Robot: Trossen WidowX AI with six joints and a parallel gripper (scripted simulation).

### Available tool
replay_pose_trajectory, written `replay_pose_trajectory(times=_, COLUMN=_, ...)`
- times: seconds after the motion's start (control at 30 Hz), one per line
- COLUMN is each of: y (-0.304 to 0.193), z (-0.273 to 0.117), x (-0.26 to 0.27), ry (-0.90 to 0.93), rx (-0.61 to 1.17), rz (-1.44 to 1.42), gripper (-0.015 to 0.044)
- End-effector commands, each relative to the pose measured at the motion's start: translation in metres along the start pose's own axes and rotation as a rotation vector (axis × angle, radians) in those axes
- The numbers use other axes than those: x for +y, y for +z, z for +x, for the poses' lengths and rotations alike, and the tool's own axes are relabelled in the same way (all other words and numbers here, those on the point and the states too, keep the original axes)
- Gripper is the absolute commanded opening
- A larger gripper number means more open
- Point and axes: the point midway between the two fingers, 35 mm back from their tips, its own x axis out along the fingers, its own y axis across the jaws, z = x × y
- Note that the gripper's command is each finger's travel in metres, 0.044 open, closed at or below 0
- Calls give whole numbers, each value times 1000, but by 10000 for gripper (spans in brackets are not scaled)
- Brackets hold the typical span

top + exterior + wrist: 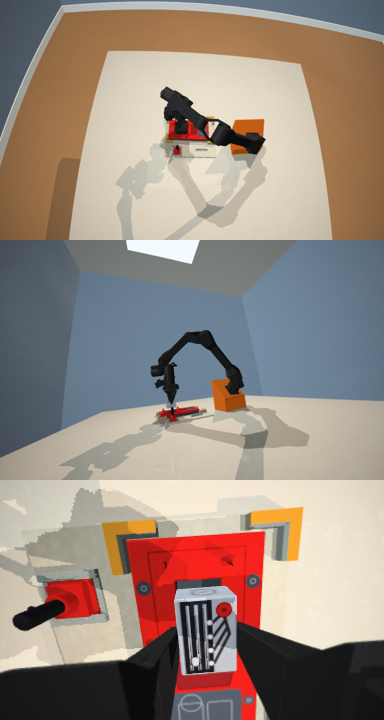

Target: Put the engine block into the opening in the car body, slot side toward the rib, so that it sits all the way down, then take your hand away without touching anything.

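The red car body lies flat on a pale board, which is on the worktop. Yellow corner pieces stand around the car. In the car body there is a dark opening. The wrist picture shows only a bit of it, because the block is in front, and the engine block is not down inside it. Beside the car, a little grey frame has a red piece in it, with a black stick poking up.

The engine block is up above the car. It is light grey and shaped like a box. The side facing the wrist camera has long black and white stripes, a round red spot, some white dots and slanting black lines. Another side has a faint ring on it. I cannot tell which way its slot side faces.

The black pincer points down and is squeezing the engine block, with one finger on each side. The arm stands on an orange box, apart from the car.
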Motion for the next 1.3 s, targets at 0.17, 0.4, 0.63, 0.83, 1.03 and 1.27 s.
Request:
replay_pose_trajectory(times=0.17, y=0, z=0, x=-1, ry=-3, rx=0, rz=17, gripper=159)
replay_pose_trajectory(times=0.4, y=0, z=0, x=-1, ry=-3, rx=0, rz=17, gripper=159)
replay_pose_trajectory(times=0.63, y=0, z=0, x=-1, ry=-3, rx=0, rz=11, gripper=159)
replay_pose_trajectory(times=0.83, y=0, z=0, x=-1, ry=-3, rx=0, rz=-9, gripper=159)
replay_pose_trajectory(times=1.03, y=0, z=2, x=-1, ry=-3, rx=0, rz=-8, gripper=159)
replay_pose_trajectory(times=1.27, y=0, z=4, x=-1, ry=-3, rx=0, rz=9, gripper=159)
